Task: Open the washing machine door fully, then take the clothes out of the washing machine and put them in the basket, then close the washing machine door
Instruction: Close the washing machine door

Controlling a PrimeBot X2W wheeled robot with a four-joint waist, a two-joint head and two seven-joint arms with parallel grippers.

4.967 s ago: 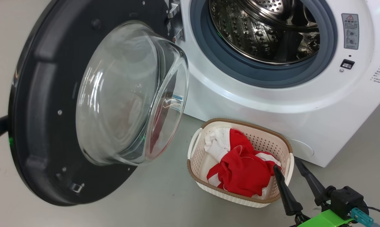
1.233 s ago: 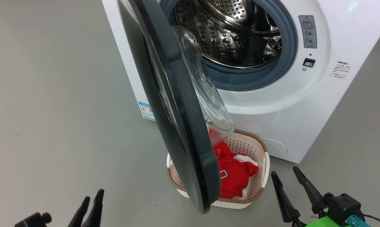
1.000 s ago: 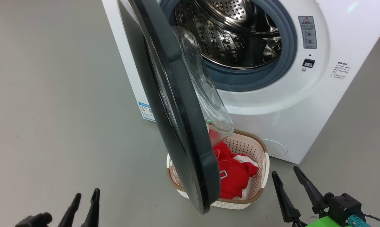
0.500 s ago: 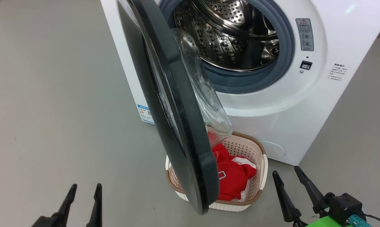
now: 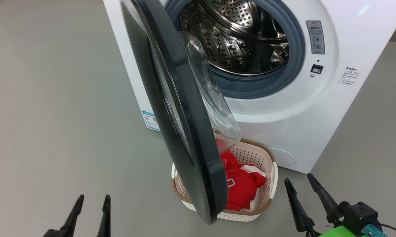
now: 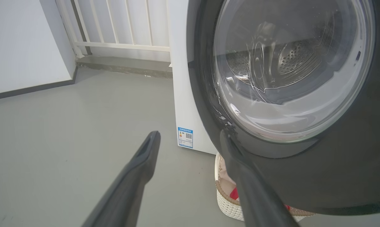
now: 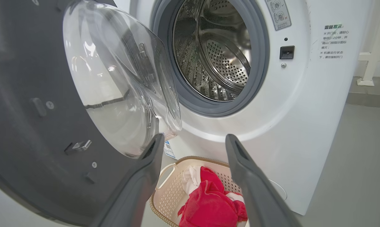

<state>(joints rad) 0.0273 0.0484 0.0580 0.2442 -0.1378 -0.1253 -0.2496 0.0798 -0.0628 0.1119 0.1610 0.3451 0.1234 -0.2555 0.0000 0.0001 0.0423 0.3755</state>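
The washing machine door [image 5: 194, 131] stands half swung, edge-on to the head camera. Its black rim cuts a long diagonal from the top of the view down across the near rim of the basket [image 5: 250, 156], and its glass bowl [image 5: 214, 98] bulges toward the drum [image 5: 237, 39]. Behind it the washing machine [image 5: 283, 108] gapes, steel glinting, the grey-blue seal [image 5: 250, 89] ringing the mouth. The basket sits on the floor [image 5: 53, 115] close in front of the machine's foot, under the door's lower edge. The clothes [image 5: 240, 187] lie inside it, red with a flash of white, partly screened by the rim. Down at the lower left, the left gripper [image 5: 94, 197] has its two fingers spread wide and holds nothing. There is a broad stretch of grey floor on its outer side and a strip of floor between it and the door's outer face. In the left wrist view one finger [image 6: 250, 189] overlaps the black rim, and whether it touches cannot be told from there. At the lower right, the right gripper [image 5: 298, 178] is spread just as wide and empty, tips just beside the basket's right side, near the machine's front corner. From its wrist camera the fingers frame the basket, the door's inner face to one side and the machine's white front to the other.
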